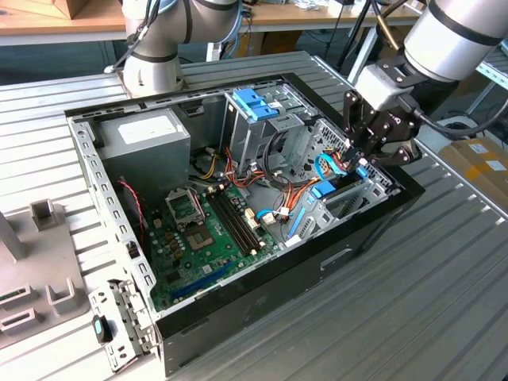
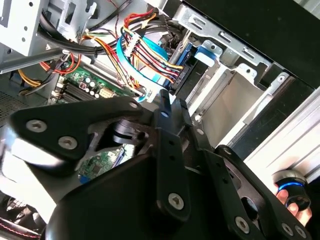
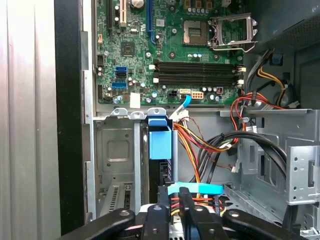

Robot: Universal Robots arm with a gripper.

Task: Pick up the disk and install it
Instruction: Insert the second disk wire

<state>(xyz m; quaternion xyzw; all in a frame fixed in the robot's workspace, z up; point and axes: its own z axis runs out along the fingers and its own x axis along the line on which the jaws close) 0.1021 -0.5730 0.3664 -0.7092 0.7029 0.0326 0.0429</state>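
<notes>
— Where's the disk point(image 3: 160, 142)?

— Standing on edge in its bay, at the computer case's point(image 1: 333, 262) front corner, blue rail up.

— And the gripper point(image 1: 367, 152)?

— Right above it, among the cables point(image 2: 150, 57). Its jaws look slightly open, gripping nothing I can see.

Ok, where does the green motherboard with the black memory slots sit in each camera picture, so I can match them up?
Exterior view: the green motherboard lies flat on the case floor, toward the exterior view's left of the coloured wire bundle.
Second wrist view: a small green patch shows just beside the wire bundle.
First wrist view: it spreads wide, beyond the wire bundle.
Shared landmark: the wire bundle.
</notes>
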